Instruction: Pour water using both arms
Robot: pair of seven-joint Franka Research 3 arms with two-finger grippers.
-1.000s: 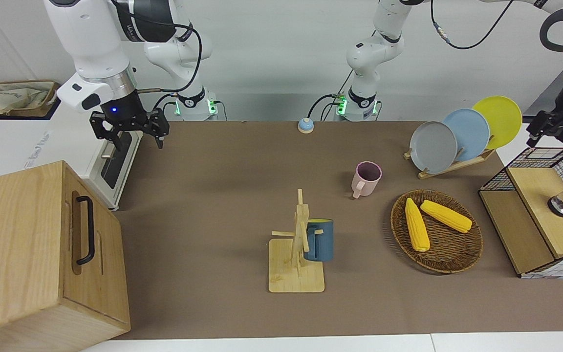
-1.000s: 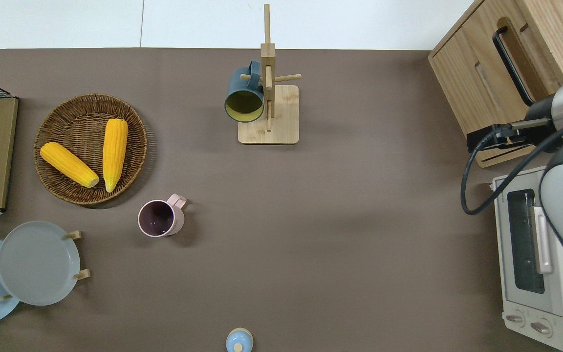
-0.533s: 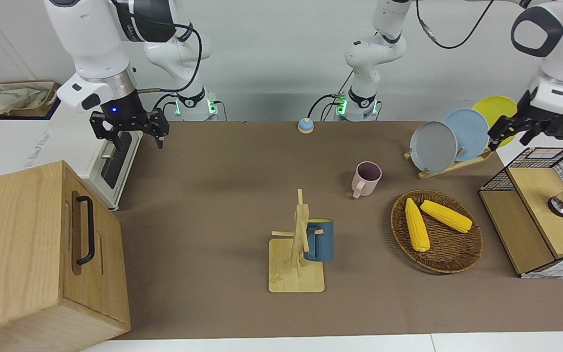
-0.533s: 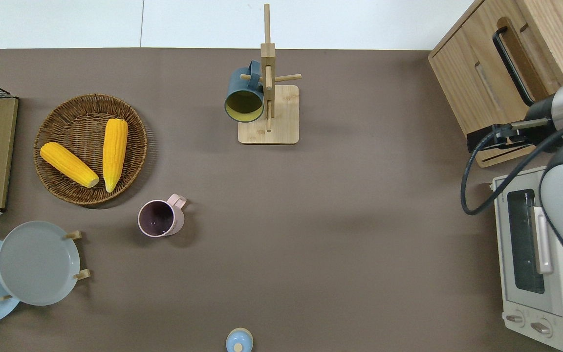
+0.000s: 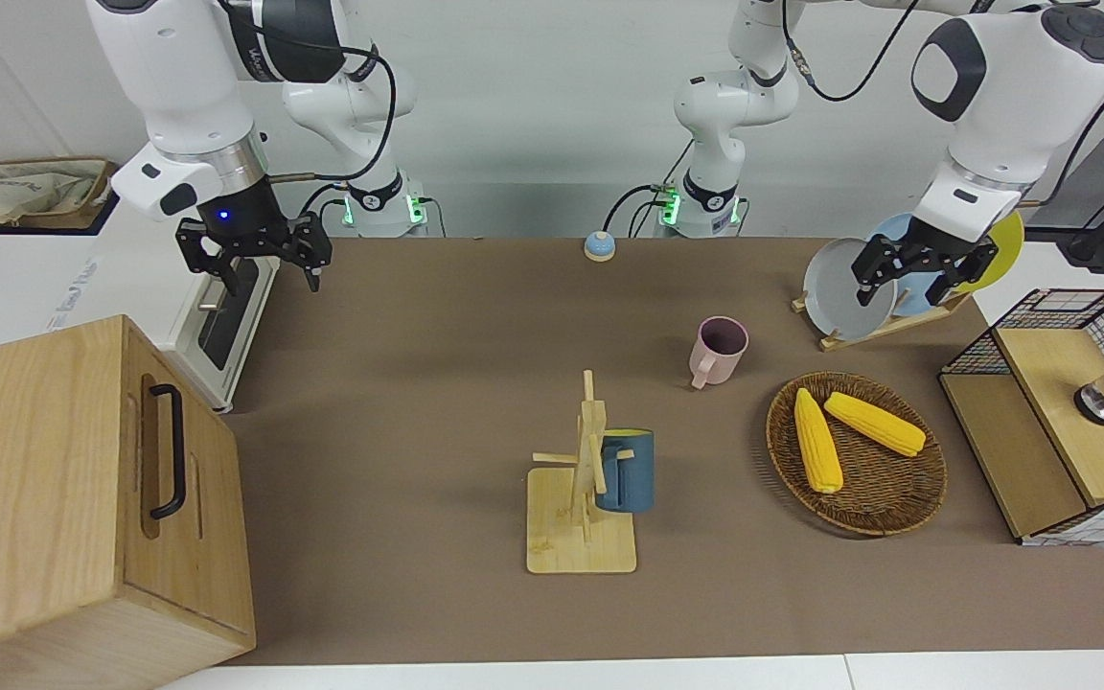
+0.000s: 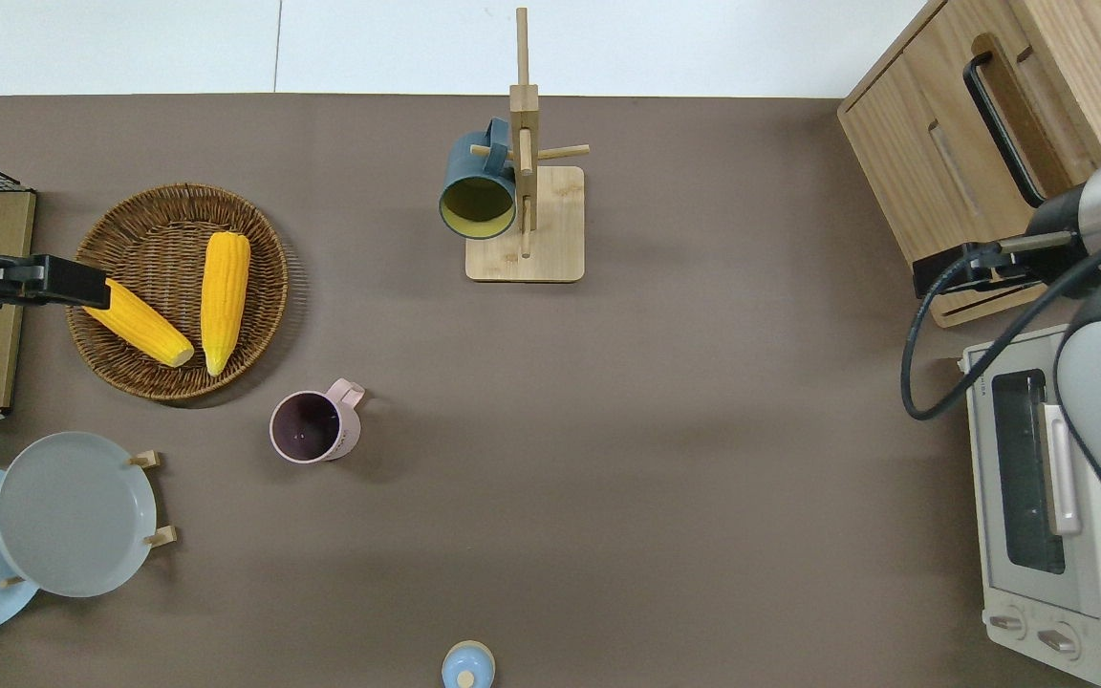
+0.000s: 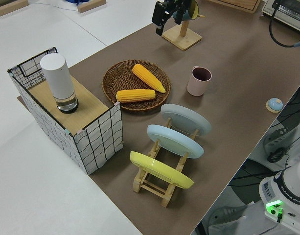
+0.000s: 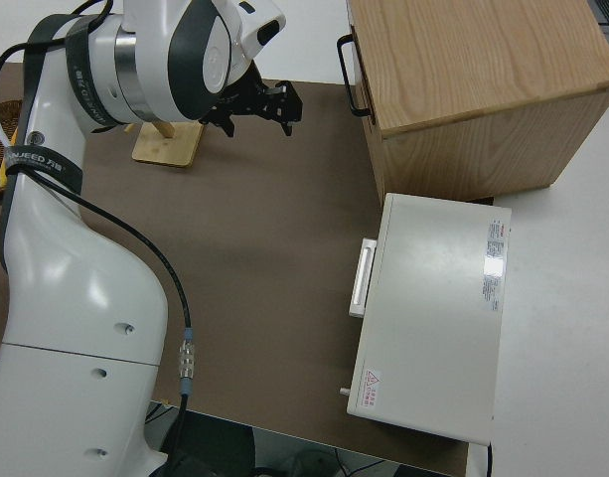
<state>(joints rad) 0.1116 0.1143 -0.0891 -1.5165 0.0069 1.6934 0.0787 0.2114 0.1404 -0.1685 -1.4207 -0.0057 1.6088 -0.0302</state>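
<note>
From the front, the left gripper [image 5: 923,275] hangs in the air with its fingers spread wide and nothing between them, seen against the grey plate [image 5: 848,288] in the plate rack [image 5: 895,321]. The right arm is parked, its gripper [image 5: 254,255] likewise wide and empty. A pink mug [image 5: 720,350] stands on the brown mat [image 5: 437,364], nearer to the robots than the wicker basket [image 5: 856,508] that holds two corn cobs [image 5: 817,441]. A blue mug [image 5: 626,471] hangs on the wooden mug tree [image 5: 583,479].

From overhead, the left gripper [image 6: 61,284] lies over the basket's rim [image 6: 180,194] at the left arm's end of the table, above the tip of one cob [image 6: 141,325]. The pink mug [image 6: 311,427] stands well apart from it.

From the left side, a white cylinder [image 7: 58,82], probably the water vessel, stands upright on the wire-sided crate [image 7: 86,133]. The left gripper [image 7: 172,10] shows near the top edge.

From the right side, the right gripper [image 8: 252,107] is open above bare mat, beside the wooden cabinet [image 8: 473,89] and white toaster oven [image 8: 438,313].
</note>
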